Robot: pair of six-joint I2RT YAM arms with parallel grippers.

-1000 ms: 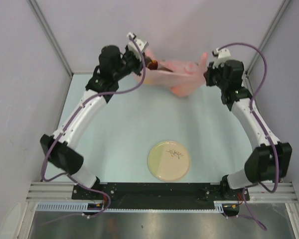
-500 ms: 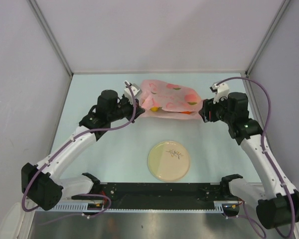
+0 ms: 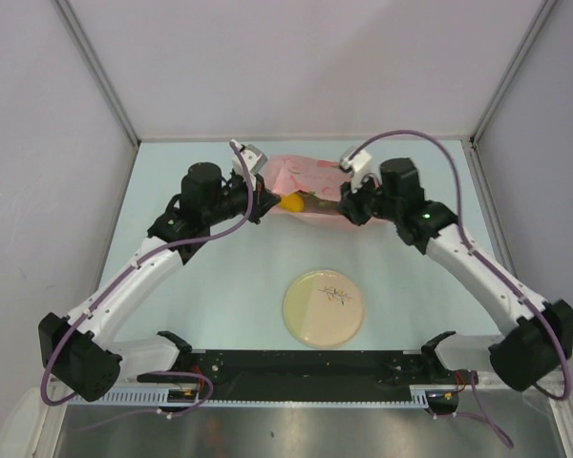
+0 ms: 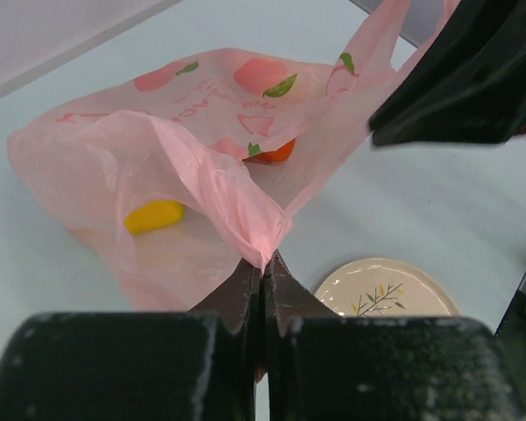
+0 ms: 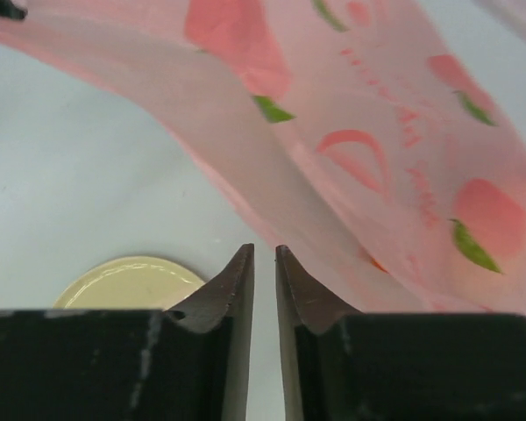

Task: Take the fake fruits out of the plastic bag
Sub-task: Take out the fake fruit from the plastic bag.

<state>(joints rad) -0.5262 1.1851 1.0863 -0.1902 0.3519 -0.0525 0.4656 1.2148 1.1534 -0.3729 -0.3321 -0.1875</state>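
Note:
The pink plastic bag (image 3: 310, 177) lies crumpled on the table at the back centre. My left gripper (image 3: 270, 198) is shut on a fold of the bag (image 4: 245, 210) at its left near edge. A yellow oblong fruit (image 3: 292, 202) shows beside that gripper and sits inside the bag in the left wrist view (image 4: 154, 216). An orange fruit (image 4: 276, 152) shows through the plastic. My right gripper (image 3: 344, 208) is at the bag's near right edge. Its jaws (image 5: 265, 250) stand a narrow gap apart with nothing between them, just below the bag (image 5: 377, 158). The other fruits are hidden.
A round cream plate (image 3: 324, 307) with a twig drawing lies in front of the bag, near the table's front centre; it also shows in the left wrist view (image 4: 386, 288) and the right wrist view (image 5: 131, 281). Grey walls enclose the table on three sides.
The bag, held up high between both grippers a second ago, has come down onto the table. My right gripper has let go of its right end and moved left. The yellow fruit now shows.

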